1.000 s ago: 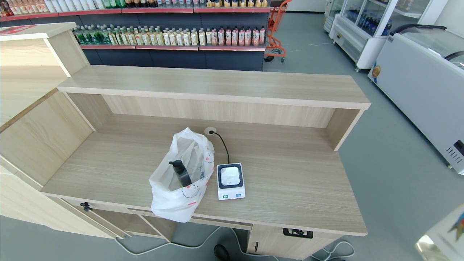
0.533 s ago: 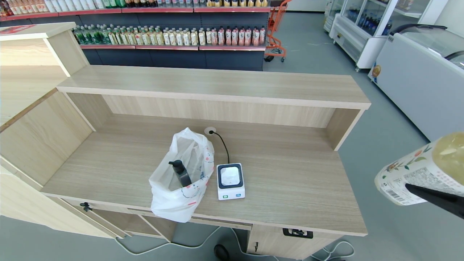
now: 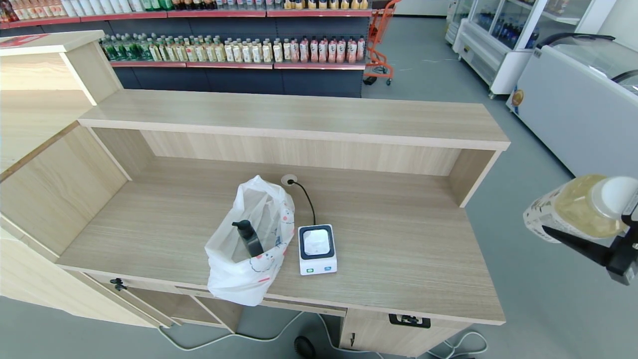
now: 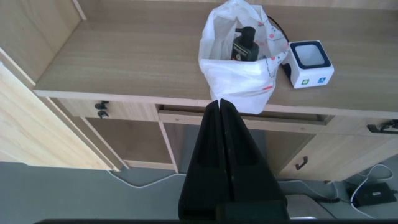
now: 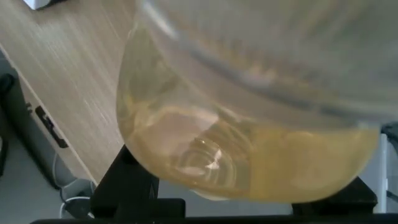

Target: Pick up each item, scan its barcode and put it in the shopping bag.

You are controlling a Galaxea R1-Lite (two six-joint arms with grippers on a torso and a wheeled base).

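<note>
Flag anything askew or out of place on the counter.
The bag sags over the counter's front edge, and the pump bottle inside leans. Nothing spilled; the scanner sits flat.

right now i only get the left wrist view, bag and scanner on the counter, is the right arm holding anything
Observer: Yes. The right gripper is shut on a drink bottle of pale yellow liquid.
Operator: where is it vs the scanner
Observer: In the head view it shows well to the robot's right of the scanner, past the right end of the counter.
Operator: upright?
Observer: No, it lies roughly sideways, with its white cap pointing away from the counter.
</note>
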